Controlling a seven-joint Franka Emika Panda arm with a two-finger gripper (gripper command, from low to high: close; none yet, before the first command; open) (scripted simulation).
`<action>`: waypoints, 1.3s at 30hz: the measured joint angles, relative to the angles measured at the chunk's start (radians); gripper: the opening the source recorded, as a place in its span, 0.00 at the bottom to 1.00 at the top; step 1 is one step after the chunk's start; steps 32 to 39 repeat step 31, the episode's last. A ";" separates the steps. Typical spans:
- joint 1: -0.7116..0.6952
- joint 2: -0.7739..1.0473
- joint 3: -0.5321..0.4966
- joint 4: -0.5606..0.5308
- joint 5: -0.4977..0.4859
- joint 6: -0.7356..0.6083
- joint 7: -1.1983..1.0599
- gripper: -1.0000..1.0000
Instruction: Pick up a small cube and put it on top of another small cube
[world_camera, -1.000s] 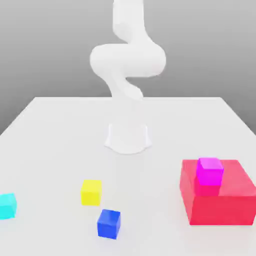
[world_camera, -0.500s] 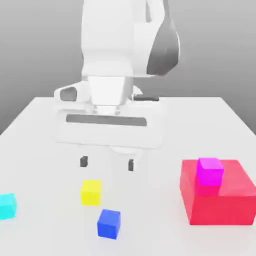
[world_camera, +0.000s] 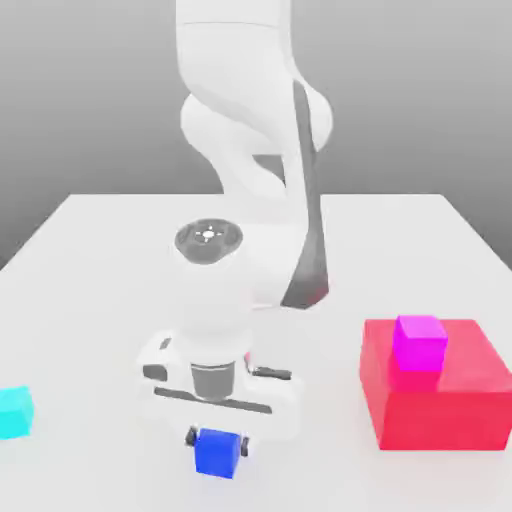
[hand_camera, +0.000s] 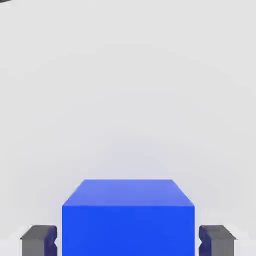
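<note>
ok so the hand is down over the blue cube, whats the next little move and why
Probably close the fingers on the blue cube. In the hand view one finger stands on each side of it with a slim gap, so the hand looks centred and low enough but is not yet gripping.

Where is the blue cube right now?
In the exterior view the blue cube sits on the table's near edge, left of centre, between the fingers of the gripper, with the cyan cube further left.

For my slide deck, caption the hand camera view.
The open claw straddles a small blue cube on the plain white table, one dark fingertip on each side.
</note>
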 joint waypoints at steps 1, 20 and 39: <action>0.000 0.000 0.000 0.000 -0.001 0.000 0.001 0.00; -0.157 -0.581 -0.051 -0.313 -0.051 -0.267 0.456 0.00; -0.172 -0.355 -0.052 -0.335 -0.029 -0.020 0.493 1.00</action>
